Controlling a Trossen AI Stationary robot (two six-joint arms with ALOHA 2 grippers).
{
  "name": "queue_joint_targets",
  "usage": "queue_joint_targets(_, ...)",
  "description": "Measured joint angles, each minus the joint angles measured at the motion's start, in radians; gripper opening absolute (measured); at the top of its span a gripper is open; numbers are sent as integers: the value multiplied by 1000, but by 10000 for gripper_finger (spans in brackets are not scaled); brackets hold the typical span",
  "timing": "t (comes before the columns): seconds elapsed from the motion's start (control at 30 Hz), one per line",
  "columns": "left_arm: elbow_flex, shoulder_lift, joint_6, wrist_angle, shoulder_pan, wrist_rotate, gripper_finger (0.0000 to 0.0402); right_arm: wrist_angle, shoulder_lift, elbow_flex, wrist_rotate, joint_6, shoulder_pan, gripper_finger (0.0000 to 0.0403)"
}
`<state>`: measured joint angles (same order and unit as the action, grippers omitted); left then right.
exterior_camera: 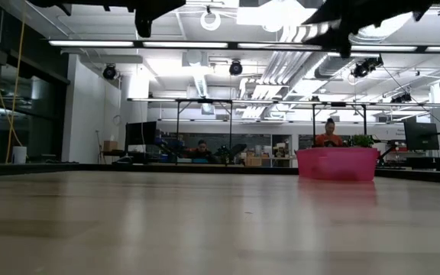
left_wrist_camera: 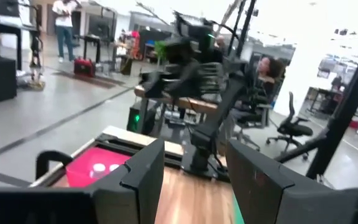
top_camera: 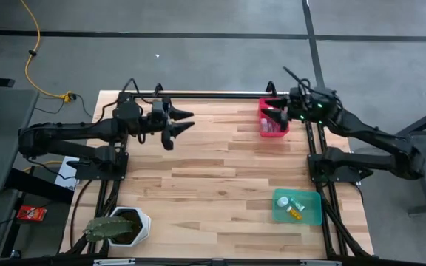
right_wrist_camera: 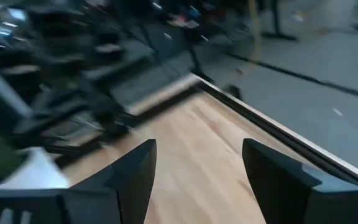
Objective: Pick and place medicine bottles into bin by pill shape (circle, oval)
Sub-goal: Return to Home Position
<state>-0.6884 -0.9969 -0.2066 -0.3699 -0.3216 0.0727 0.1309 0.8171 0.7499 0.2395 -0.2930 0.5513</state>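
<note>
I see both tools spread, empty: left tool (top_camera: pixel 187 119) over the desk (top_camera: pixel 220 177), right tool (top_camera: pixel 273 117) over the red bin (top_camera: pixel 275 134).

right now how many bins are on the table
2: a red bin on the right side, at the end away from the plant pot; a green bin at the right edge, nearer the pot.

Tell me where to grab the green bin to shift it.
Pinch the green bin by its right wall, coming straight down from above. It is an open tray with thin upright walls, and the bottles lie toward its left half, so that wall looks free.
</note>
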Motion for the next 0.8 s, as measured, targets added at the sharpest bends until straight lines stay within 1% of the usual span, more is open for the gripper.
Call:
queue_joint_targets(0.13,0,23,-2,7,-26,3,158,-5,-84,0,2,-12,-103,232)
queue_joint_targets(0.23,0,30,-1,7,-26,-2,158,-20,-115,0,3,4,-177,226)
queue_joint_targets(0.3,0,30,-8,8,-15,-3,158,-33,-120,0,-9,22,-218,214)
queue_joint_targets(0.37,0,30,-10,8,-1,-3,158,-40,-117,-1,-34,49,-251,196)
queue_joint_targets(0.43,0,30,-9,8,18,-3,158,-50,-116,-2,-62,85,-274,170)
queue_joint_targets(0.47,0,30,-10,8,27,-8,158,-58,-116,-2,-68,95,-282,152)
queue_joint_targets(0.53,0,30,-18,17,48,-20,152,-67,-117,-2,-68,114,-290,105)
queue_joint_targets(0.6,0,34,-25,58,75,-39,135,-70,-117,-2,-55,118,-296,44)
queue_joint_targets(0.63,0,38,-25,87,88,-48,122,-71,-117,-2,-44,118,-299,23)
queue_joint_targets(0.67,0,43,-18,110,101,-58,107,-72,-117,-2,-30,116,-302,13)
queue_joint_targets(0.73,6,51,-1,140,128,-65,69,-72,-117,-2,-22,104,-313,18)
queue_joint_targets(0.8,42,68,7,133,149,-65,25,-69,-117,-2,-22,93,-322,18)
